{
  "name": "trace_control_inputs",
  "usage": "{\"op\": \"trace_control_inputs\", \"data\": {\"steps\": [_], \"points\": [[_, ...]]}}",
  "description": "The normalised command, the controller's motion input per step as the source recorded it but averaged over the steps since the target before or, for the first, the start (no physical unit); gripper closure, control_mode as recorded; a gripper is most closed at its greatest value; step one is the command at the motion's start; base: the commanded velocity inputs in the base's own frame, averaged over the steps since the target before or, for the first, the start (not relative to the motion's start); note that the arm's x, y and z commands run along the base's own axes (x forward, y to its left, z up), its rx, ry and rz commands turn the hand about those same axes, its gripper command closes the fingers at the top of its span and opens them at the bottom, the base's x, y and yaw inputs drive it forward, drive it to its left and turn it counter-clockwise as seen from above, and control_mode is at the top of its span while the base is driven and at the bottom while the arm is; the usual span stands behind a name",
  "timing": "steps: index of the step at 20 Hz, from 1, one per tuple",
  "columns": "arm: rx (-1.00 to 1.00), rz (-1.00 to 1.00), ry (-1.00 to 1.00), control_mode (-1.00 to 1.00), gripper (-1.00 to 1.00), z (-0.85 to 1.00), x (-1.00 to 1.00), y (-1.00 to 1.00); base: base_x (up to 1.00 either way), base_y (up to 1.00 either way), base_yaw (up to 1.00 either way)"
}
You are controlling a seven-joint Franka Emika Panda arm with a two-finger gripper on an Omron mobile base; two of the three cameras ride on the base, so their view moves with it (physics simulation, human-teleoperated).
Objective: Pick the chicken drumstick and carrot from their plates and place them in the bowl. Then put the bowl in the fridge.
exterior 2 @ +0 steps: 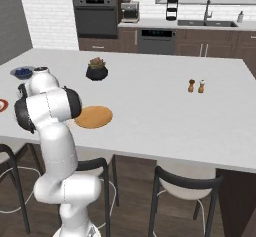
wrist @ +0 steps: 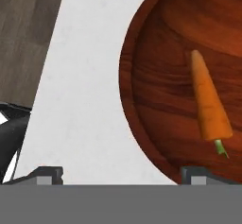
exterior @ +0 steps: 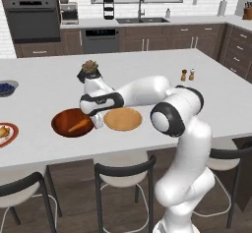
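A: Where is the carrot point(wrist: 209, 106)?
B: Inside the bowl point(exterior: 65, 122), lying flat. The hand point(wrist: 122, 175) is wide apart above the bowl, holding nothing.
A: What now?
B: Lift straight up, then fetch the drumstick point(exterior: 4, 131) left of the bowl.

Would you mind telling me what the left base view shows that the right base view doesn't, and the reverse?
Left base view: the glossy dark reddish-brown wooden bowl holding the small orange tapered carrot, and the golden-yellow lumpy chicken drumstick on the orange-red-rimmed cream plate.
Right base view: its own side of the white counter.
Both: the plain light tan wooden plate, bare, the black pot with a succulent and the small grey bowl of blueberries.
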Motion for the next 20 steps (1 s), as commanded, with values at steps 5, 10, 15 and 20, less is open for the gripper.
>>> {"op": "trace_control_inputs", "data": {"steps": [5, 10, 15, 20], "points": [[0.08, -0.29, -0.08, -1.00, -1.00, 0.84, -0.65, -0.63, 0.00, 0.00, 0.00], [0.03, -0.65, 0.11, -1.00, -1.00, 0.41, -0.31, -0.71, 0.00, 0.00, 0.00], [0.03, -0.70, 0.18, -1.00, -1.00, 0.60, -0.07, -0.74, 0.00, 0.00, 0.00], [0.03, -0.71, 0.20, -1.00, -1.00, 0.37, -0.12, -0.69, 0.00, 0.00, 0.00]]}}
